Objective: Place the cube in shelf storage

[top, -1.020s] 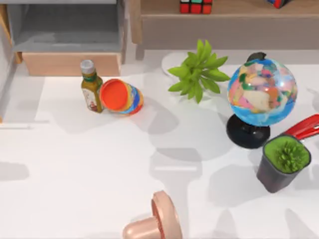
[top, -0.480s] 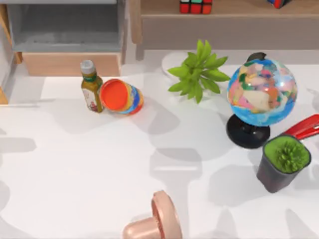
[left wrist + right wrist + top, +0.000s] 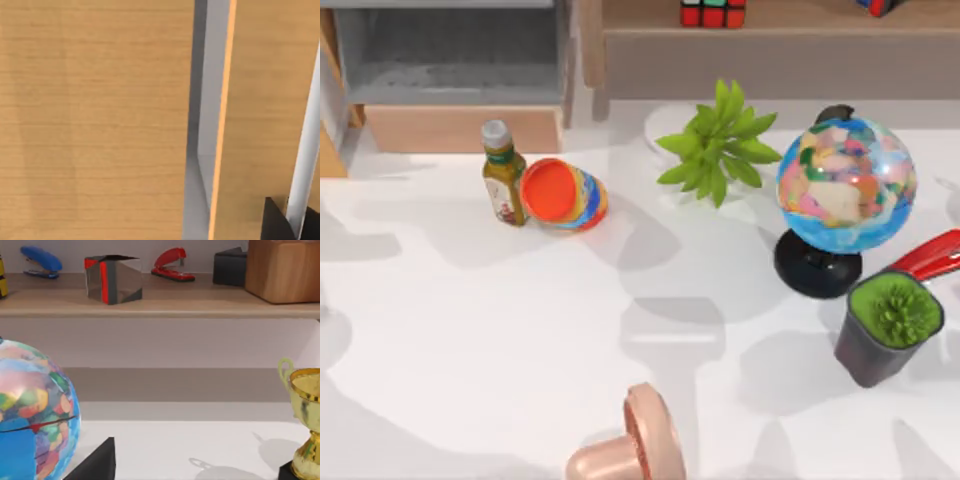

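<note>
Left pincer [image 3: 292,225] hangs close against pale wooden panels off the bench's left edge; whether it is apart or together I cannot tell. On the white bench [image 3: 520,330], near its back left corner, an olive-green glass bottle [image 3: 503,185] stands touching a tipped, orange-lidded striped tub [image 3: 563,195]. Behind the back edge, about the middle, the small black-gridded puzzle cube [image 3: 713,12] already sits on the flat tan board of the wide light-wood shelf storage [image 3: 770,60], above its taupe front panel, with nothing holding it. A leafy green plant [image 3: 718,140] and a multicoloured globe on a black stand [image 3: 845,185] stand in front, towards the right edge. The right pincer [image 3: 97,462] hovers beside the globe, its state likewise unclear. I judge the placing done; the next move calls for the left pincer to go on closing the wooden drawer at the left edge.
</note>
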